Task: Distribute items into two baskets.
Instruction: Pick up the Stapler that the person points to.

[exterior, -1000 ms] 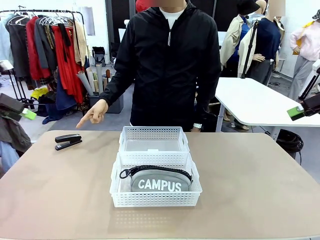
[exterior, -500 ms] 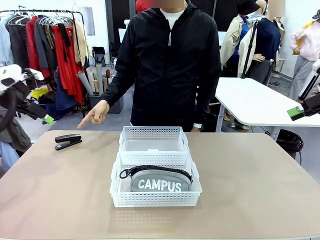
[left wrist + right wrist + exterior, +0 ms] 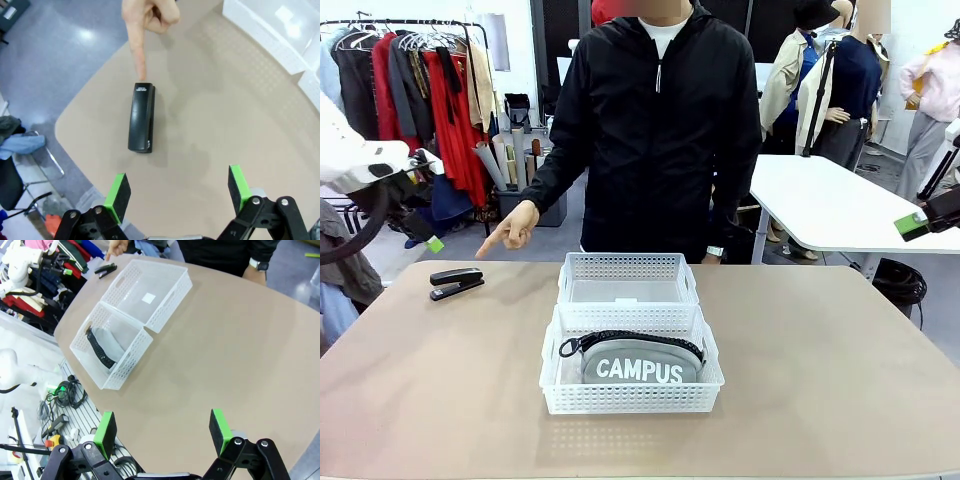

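Where the two arms are kept back from the middle, a wide tan table (image 3: 840, 400) is seen, and a person (image 3: 660, 130) in a black jacket is stood at its far side. Two white baskets are set end to end in the middle of the table, touching each other. In the far basket (image 3: 628, 268), only a small white label is seen on the clear bottom. The near basket (image 3: 630, 398) is taken up by the grey CAMPUS pouch (image 3: 635, 367), which is laid inside with its black strap along the far edge.

The robot's left hand (image 3: 178, 182) is held in the air off the table's far left corner and is turned down toward the stapler. Its jaws are spread wide, and nothing is held between the green pads. The robot's right hand (image 3: 162, 426) is held high off the right side of the table, well apart from the baskets. Its jaws are spread wide too, and nothing is gripped.

The black stapler (image 3: 456, 283) is laid flat on the table near the far left corner, well apart from both baskets. The person's hand (image 3: 512, 226) is held just past the stapler's far end, with one finger pointed down at it. From the front a small gap is seen between fingertip and stapler.
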You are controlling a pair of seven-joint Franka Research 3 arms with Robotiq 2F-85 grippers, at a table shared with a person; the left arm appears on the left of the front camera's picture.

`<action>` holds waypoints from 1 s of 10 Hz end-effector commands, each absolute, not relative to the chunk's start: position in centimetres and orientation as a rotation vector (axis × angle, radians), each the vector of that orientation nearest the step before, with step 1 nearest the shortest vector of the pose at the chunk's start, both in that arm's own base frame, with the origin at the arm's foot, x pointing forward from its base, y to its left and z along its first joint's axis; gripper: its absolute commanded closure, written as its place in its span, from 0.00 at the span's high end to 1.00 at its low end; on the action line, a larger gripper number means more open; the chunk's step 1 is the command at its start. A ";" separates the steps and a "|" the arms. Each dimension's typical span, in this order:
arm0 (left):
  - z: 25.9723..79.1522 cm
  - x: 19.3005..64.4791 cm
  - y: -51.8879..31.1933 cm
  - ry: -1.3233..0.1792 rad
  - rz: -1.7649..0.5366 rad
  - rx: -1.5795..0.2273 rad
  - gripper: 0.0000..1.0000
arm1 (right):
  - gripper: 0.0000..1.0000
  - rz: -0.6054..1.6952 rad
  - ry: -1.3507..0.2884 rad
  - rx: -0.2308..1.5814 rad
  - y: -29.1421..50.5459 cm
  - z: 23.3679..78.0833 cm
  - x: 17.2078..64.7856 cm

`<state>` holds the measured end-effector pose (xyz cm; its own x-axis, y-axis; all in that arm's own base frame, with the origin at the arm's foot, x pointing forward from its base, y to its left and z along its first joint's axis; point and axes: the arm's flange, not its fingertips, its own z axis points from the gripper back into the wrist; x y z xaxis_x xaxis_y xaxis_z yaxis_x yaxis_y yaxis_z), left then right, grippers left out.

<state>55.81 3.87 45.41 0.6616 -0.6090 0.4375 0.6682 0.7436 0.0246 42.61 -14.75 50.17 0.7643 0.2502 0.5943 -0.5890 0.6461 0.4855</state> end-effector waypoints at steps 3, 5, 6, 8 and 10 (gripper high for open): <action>47.1 61.3 3.0 -0.259 -0.768 -0.075 1.00 | 0.98 0.501 -0.521 0.710 -14.7 50.3 42.7; 45.8 63.3 2.4 -0.171 -0.808 -0.043 1.00 | 0.98 0.501 -0.521 0.710 -14.7 50.3 42.7; 45.2 64.1 2.2 -0.135 -0.815 -0.049 1.00 | 0.98 0.501 -0.521 0.710 -14.7 50.3 42.7; 44.4 65.3 1.6 -0.098 -0.834 -0.043 1.00 | 0.98 0.501 -0.521 0.710 -14.7 50.3 42.7; 44.3 65.4 1.0 -0.091 -0.852 -0.049 1.00 | 0.98 0.501 -0.521 0.710 -14.7 50.3 42.7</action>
<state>65.06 0.96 43.50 0.6477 -0.7524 0.1198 0.7584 0.6517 -0.0075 42.61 -14.75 50.16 0.7645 0.2502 0.5942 -0.5888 0.6463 0.4854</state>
